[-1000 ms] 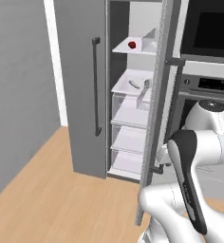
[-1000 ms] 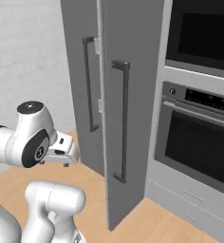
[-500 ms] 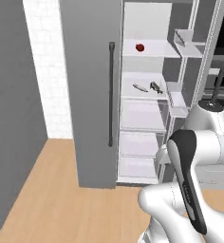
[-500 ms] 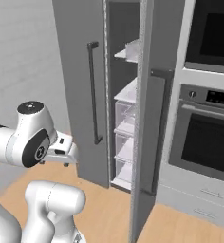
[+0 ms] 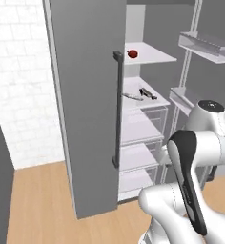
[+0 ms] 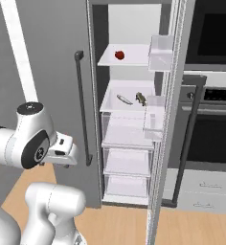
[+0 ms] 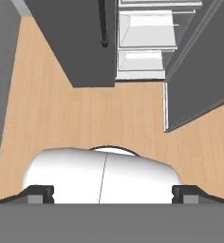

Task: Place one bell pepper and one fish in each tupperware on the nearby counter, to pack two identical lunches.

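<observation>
Red bell pepper (image 6: 118, 55) on upper fridge shelf (image 6: 129, 61), well apart from wide-open, empty claw (image 7: 112, 192); fish (image 6: 140, 98) one shelf lower

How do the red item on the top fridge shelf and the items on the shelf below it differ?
The red item is small, rounded and sits alone; the items below are two, a pale elongated one and a darker one. The red item sits higher, on an open shelf; the lower pair rests above clear drawers. Both are inside the open fridge.
</observation>
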You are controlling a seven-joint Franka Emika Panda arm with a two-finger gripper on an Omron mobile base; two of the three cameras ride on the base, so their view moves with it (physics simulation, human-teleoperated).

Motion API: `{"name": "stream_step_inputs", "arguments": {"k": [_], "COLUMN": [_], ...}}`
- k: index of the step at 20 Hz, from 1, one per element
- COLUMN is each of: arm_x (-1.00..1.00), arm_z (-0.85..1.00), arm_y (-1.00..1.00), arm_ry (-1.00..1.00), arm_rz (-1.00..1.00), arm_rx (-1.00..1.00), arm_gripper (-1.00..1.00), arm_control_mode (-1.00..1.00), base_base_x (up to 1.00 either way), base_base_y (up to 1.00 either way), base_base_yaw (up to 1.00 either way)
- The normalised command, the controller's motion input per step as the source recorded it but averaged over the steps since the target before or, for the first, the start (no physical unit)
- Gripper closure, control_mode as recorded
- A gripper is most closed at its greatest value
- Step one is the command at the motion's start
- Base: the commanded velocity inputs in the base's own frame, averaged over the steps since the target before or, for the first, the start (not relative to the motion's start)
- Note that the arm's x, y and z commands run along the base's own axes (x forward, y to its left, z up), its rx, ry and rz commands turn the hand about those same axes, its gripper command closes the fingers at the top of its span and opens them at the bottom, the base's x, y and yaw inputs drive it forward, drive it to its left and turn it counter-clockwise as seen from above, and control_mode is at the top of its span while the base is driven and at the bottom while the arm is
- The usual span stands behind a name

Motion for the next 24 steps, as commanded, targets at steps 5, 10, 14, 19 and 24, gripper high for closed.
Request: {"name": "stream_step_inputs", "arguments": {"k": [5, 10, 14, 19, 24], "arm_x": [0.0, 0.0, 0.0, 0.0, 0.0], "arm_z": [0.0, 0.0, 0.0, 0.0, 0.0], "arm_y": [0.0, 0.0, 0.0, 0.0, 0.0], "arm_ry": [0.0, 0.0, 0.0, 0.0, 0.0], "arm_rz": [0.0, 0.0, 0.0, 0.0, 0.0], "arm_rx": [0.0, 0.0, 0.0, 0.0, 0.0], "arm_gripper": [-1.0, -1.0, -1.0, -1.0, -1.0], "arm_control_mode": [1.0, 1.0, 1.0, 1.0, 1.0], "base_base_x": [0.54, 0.61, 0.5, 0.37, 0.44], "base_base_y": [0.41, -0.1, -0.24, -0.27, -0.3], "base_base_yaw": [-0.23, 0.0, 0.04, 0.09, 0.14]}}
